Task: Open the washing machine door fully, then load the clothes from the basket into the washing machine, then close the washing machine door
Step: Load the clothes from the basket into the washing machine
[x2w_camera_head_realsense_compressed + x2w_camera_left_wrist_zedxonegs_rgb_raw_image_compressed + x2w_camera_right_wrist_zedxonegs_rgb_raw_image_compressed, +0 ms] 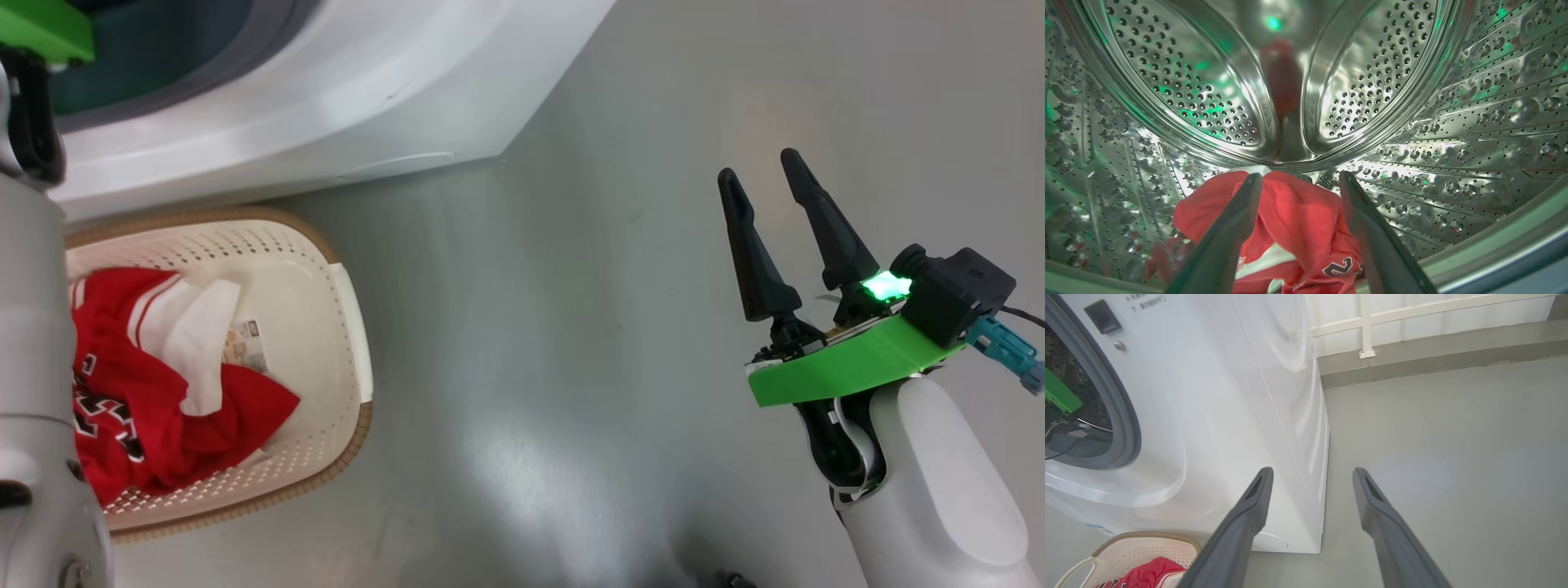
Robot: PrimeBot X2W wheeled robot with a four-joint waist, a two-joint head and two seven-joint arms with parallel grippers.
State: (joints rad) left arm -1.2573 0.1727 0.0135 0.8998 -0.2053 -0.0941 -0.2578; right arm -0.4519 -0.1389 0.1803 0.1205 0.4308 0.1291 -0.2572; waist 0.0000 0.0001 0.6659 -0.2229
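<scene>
My left hand (pixel 1300 175), spread wide, over red clothes (pixel 1294 220) inside the washing machine (pixel 1188 94).
More in the basket (pixel 357 351) look soft, light, limp; I would pinch a raised fold.

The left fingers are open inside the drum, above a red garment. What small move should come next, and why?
Probably draw the left gripper straight back out of the drum. Its fingers stand apart, and the red garment lies in the drum below them, so this piece seems delivered. More red clothes wait in the basket.
</scene>
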